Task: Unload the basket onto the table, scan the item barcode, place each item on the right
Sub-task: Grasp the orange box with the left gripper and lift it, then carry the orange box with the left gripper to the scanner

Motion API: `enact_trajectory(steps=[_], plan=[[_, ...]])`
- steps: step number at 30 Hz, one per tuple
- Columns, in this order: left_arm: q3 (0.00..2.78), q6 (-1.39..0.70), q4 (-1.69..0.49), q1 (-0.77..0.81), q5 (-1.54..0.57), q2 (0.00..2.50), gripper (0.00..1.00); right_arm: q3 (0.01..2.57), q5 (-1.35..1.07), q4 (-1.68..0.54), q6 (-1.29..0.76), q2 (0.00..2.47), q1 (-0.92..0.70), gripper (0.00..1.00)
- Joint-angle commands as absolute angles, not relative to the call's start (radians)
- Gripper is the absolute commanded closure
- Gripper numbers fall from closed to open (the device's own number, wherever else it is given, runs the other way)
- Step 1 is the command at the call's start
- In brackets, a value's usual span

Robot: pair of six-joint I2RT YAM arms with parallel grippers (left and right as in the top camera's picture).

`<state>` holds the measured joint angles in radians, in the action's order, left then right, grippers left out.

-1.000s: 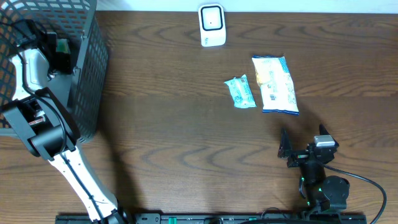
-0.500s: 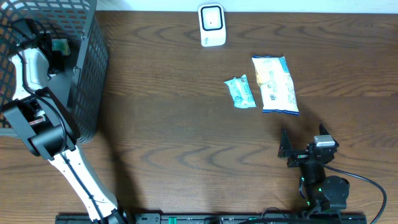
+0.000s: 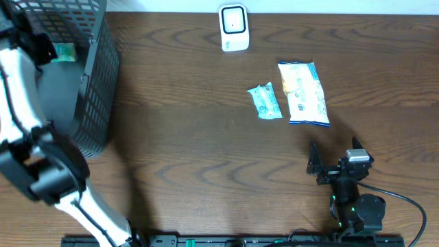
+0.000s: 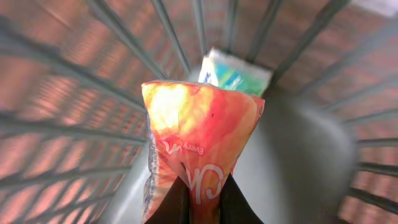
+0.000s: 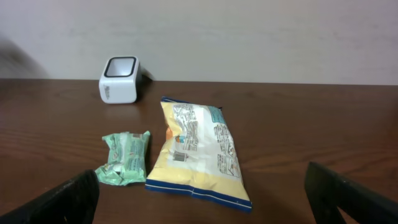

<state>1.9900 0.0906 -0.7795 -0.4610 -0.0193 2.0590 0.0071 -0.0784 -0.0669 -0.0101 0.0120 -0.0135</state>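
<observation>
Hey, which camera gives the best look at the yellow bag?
Right wrist: the bag lies close and flat, its printed panel facing up. Overhead shows it whole but small, beside the green packet. Left wrist, inside the basket, misses it.

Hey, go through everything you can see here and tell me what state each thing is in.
Left gripper: shut on the orange bag, inside the basket.
Orange bag: pinched at one end.
Basket: upright, a teal pack inside.
Right gripper: open, empty.
Scanner: standing, untouched.
Yellow bag: lying flat, untouched.
Green packet: lying flat, apart from the yellow bag.
</observation>
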Motion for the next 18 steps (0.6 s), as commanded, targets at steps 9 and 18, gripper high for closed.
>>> enact_trajectory(steps=[9,18], plan=[[1.997,-0.078,-0.834,-0.461,-0.234,1.721,0.93,0.006,-0.081,-0.071,0.001,0.007,-0.020,0.01],[1.997,-0.171,-0.829,-0.456,-0.541,1.474,0.93,0.006,-0.081,-0.071,0.001,0.007,-0.020,0.01]])
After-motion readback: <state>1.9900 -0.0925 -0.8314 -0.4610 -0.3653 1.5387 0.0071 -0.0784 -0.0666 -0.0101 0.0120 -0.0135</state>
